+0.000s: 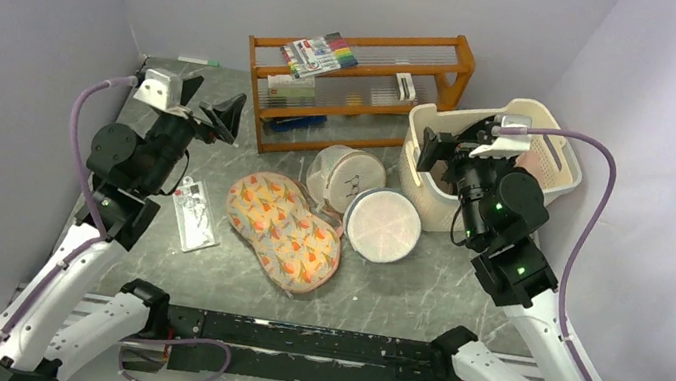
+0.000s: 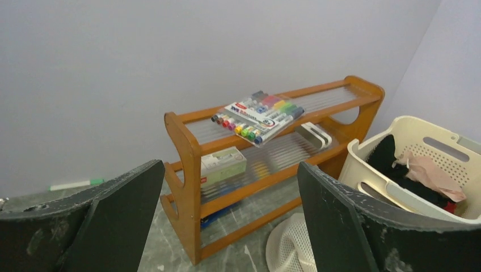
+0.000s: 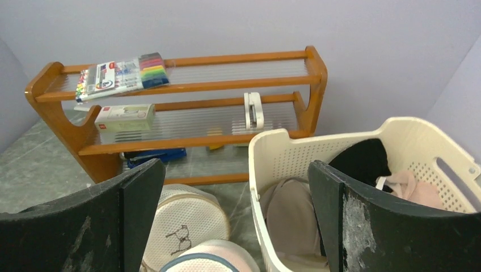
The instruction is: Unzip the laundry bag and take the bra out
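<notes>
The laundry bag (image 1: 383, 225), a round white mesh drum with spoke-like seams, lies flat on the table next to the basket. Its top edge, with a grey-blue rim, shows at the bottom of the right wrist view (image 3: 211, 256). It looks closed and the bra is hidden. My left gripper (image 1: 215, 104) is open and empty, raised at the left by the shelf, well apart from the bag (image 2: 231, 170). My right gripper (image 1: 453, 139) is open and empty, raised over the basket's left rim behind the bag (image 3: 235, 167).
A second round mesh bag with a small dark print (image 1: 346, 177) stands behind the laundry bag. A peach floral pouch (image 1: 283, 230) lies to its left. A cream basket (image 1: 560, 163) holds clothes. A wooden shelf (image 1: 361, 78) carries markers. A flat packet (image 1: 194, 215) lies at the left.
</notes>
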Tool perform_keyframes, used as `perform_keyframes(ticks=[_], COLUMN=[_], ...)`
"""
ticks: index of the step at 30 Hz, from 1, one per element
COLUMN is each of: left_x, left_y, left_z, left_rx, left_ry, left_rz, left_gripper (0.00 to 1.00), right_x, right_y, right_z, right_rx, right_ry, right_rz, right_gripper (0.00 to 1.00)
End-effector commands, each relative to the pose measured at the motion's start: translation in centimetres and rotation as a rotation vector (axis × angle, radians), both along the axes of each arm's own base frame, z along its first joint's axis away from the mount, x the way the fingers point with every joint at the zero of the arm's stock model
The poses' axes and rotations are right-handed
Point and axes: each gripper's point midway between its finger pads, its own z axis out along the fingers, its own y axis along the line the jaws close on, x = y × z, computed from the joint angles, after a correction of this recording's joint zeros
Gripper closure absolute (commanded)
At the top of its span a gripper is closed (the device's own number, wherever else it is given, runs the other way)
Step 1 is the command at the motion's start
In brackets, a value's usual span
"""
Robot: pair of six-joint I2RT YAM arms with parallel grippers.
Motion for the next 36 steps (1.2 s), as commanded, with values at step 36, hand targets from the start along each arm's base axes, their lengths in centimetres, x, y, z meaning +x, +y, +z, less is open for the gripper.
perform_keyframes(ticks=[36], left_x=[-17.0], left_y=[-24.8], left_z=[-19.6], left_rx=[0.198], left_ry=[0.687], left_rz=[-1.056], left_gripper=[0.02], right_x=[-2.0], right_y=[-0.5], right_z=[-13.6], right_rx=[0.25], right_ry=[0.325], right_rz=[0.086], right_gripper=[0.0])
